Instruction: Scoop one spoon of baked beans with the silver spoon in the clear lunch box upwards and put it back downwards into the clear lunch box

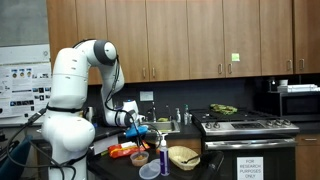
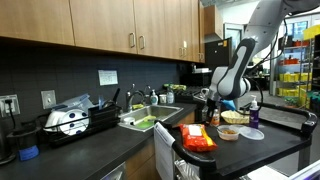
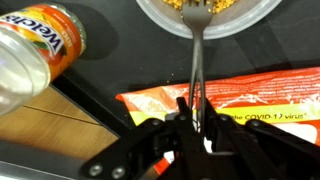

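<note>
**A:** Where do you stand?

**B:** My gripper has its jaws clamped on the spoon handle. The spoon's far end is down in the beans inside the box, which sits just past the orange packet.

**A:** How would you run the scoop?

**B:** I'd push the tip under the beans and level the bowl of the spoon before I lift. Then I'd rise slowly and straight, staying over the box so any drips fall back in. To return the beans I'd come down the same line and tip them out low.

**A:** What could go wrong?

**B:** I think the thin handle could twist in my grip, and the box looks light enough to slide. The bottle lies near on one side, so I'd avoid swinging that way. I can't tell how full the spoon is.
</note>
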`<state>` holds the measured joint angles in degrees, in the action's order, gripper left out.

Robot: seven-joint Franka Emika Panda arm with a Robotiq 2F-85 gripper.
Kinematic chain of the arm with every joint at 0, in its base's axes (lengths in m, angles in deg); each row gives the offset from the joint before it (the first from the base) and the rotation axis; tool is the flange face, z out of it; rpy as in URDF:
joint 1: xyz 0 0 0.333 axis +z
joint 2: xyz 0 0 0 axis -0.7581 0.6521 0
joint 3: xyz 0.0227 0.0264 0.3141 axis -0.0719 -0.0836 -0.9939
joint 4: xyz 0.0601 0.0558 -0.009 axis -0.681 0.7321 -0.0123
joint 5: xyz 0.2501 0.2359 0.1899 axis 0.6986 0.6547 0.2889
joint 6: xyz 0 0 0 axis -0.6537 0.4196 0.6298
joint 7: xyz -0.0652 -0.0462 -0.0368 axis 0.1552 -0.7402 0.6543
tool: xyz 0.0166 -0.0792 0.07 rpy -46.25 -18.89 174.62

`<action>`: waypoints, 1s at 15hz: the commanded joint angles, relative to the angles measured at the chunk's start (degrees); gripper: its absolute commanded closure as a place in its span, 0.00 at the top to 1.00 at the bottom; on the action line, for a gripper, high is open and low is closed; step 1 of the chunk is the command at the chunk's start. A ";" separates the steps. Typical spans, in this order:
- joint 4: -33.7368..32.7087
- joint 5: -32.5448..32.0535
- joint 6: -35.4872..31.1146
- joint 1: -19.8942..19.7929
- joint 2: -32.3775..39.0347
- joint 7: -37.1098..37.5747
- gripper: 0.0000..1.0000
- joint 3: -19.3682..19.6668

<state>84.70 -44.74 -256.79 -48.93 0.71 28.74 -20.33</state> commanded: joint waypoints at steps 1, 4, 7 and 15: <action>1.19 4.01 -1.30 -3.44 -1.06 -3.84 0.16 -3.59; 1.19 5.96 -1.02 -5.46 -1.30 -5.29 0.46 -5.43; 0.03 4.39 -0.17 -4.49 0.00 -3.41 0.41 -4.30; 0.04 4.40 -0.18 -4.70 -0.01 -3.52 0.46 -4.50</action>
<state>84.74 -40.35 -256.97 -53.63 0.71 25.22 -24.83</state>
